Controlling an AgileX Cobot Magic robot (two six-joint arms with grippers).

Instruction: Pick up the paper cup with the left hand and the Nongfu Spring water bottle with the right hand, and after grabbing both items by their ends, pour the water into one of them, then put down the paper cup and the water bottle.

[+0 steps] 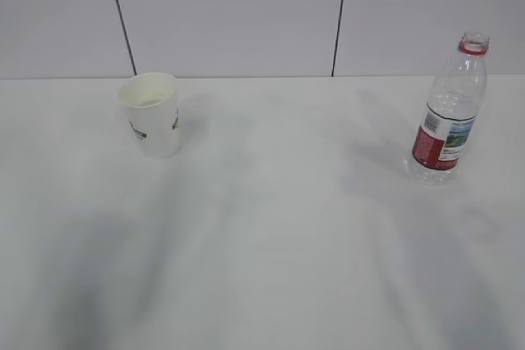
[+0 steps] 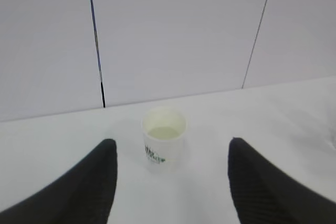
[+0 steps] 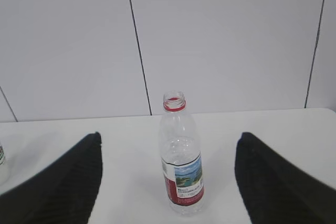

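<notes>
Approach step, nothing grasped yet. On the left of the white table [image 1: 262, 268], paper cup [image 1: 151, 114] upright, apparently empty, centred ahead of the left hand [image 2: 170, 182], fingers [image 2: 79, 192] spread wide. On the right, Nongfu Spring water bottle [image 1: 449, 112] upright, uncapped, part full, centred ahead of the right hand [image 3: 168, 182], fingers [image 3: 58, 182] wide too. Next: advance both hands, straddle each item, then close.

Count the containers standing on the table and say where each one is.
2. The paper cup stands upright at the far left of the table; the uncapped water bottle stands upright at the far right. Nothing seems hidden.
</notes>
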